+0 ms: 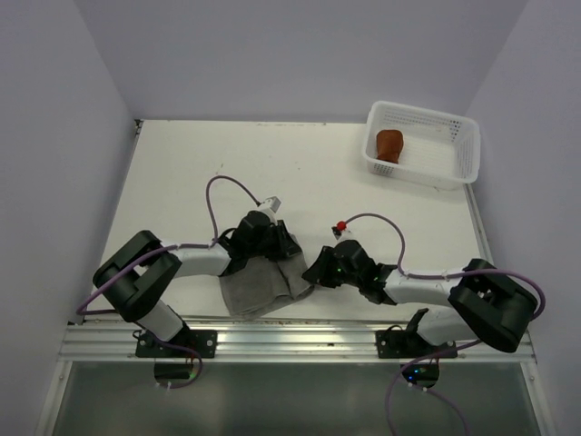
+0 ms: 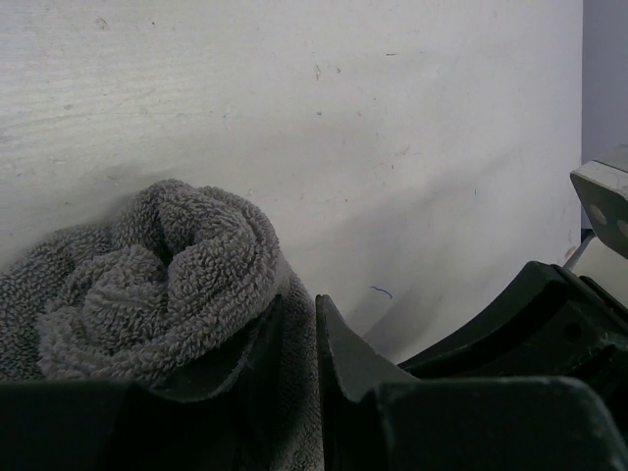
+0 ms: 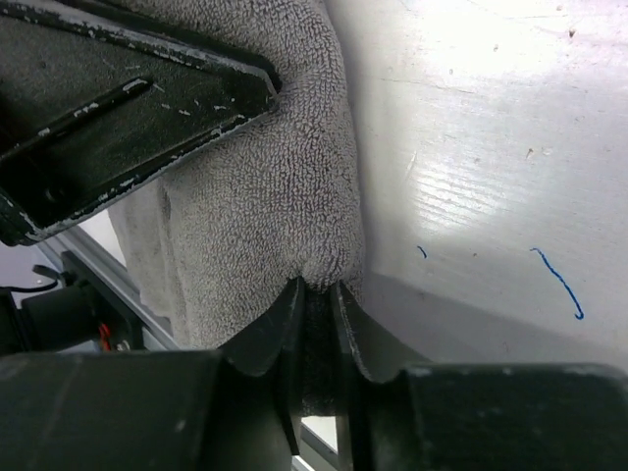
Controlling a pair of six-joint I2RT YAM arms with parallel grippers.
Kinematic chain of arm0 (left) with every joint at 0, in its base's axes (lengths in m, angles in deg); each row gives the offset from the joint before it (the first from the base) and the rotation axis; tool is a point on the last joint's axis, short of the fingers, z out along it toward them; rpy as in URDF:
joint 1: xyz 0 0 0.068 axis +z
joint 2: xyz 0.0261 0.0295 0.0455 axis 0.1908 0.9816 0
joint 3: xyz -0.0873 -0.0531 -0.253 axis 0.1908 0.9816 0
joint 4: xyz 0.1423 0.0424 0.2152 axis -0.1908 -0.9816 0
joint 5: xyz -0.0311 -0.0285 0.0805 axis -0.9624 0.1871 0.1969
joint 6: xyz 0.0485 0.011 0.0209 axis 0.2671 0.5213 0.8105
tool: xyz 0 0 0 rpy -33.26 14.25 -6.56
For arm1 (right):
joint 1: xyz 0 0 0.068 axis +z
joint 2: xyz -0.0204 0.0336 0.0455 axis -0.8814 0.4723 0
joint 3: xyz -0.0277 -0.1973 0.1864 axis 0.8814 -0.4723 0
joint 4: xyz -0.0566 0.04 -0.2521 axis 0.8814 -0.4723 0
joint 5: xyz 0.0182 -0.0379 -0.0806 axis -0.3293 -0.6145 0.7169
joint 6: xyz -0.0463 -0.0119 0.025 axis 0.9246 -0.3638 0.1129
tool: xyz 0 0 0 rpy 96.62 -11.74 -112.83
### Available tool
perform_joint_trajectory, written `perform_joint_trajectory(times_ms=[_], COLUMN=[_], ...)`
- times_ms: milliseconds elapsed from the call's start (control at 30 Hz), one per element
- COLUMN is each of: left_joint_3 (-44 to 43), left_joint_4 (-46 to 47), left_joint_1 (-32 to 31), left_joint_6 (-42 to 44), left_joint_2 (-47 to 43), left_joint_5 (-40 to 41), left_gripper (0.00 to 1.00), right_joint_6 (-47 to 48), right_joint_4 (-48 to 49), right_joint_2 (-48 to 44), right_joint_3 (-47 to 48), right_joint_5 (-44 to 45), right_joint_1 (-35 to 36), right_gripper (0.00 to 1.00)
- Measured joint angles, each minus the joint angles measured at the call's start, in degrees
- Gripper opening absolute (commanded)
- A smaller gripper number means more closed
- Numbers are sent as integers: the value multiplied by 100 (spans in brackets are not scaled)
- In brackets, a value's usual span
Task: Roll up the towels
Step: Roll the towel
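Overhead, a grey terry cloth towel (image 1: 259, 289) lies rumpled on the white table (image 1: 272, 163), near its front edge; a rust-brown rolled towel (image 1: 390, 143) sits in a white mesh basket (image 1: 422, 111). Left wrist: the left gripper (image 2: 299, 314) pinches the grey towel's loosely coiled end. Right wrist: the right gripper (image 3: 316, 294) nips its edge.

Overhead view: even, diffuse lighting; the white painted tabletop (image 1: 300, 173) reads uniformly bright, with only soft, short shadows. Left wrist view: dimmer; a broad shadow crosses the tabletop lower right; grey terry-cloth towel (image 2: 167, 265) sharp, loops resolved. Right wrist view: strong glare patch upper right, deep shadow beside the towel edge.
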Motion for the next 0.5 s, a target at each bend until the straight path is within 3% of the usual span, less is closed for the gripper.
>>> perform_joint_trajectory(times_ms=[167, 500], left_joint_3=[37, 33], left_joint_4=[39, -39], left_joint_1=[0, -2], left_joint_6=[-2, -2], left_joint_2=[-11, -68], left_joint_5=[39, 48], left_gripper=[25, 25], right_joint_6=[-98, 219], right_joint_4=[127, -444], right_joint_2=[63, -422], right_joint_3=[-31, 35], right_joint_5=[-138, 52], right_joint_1=[-61, -61], right_gripper=[0, 0])
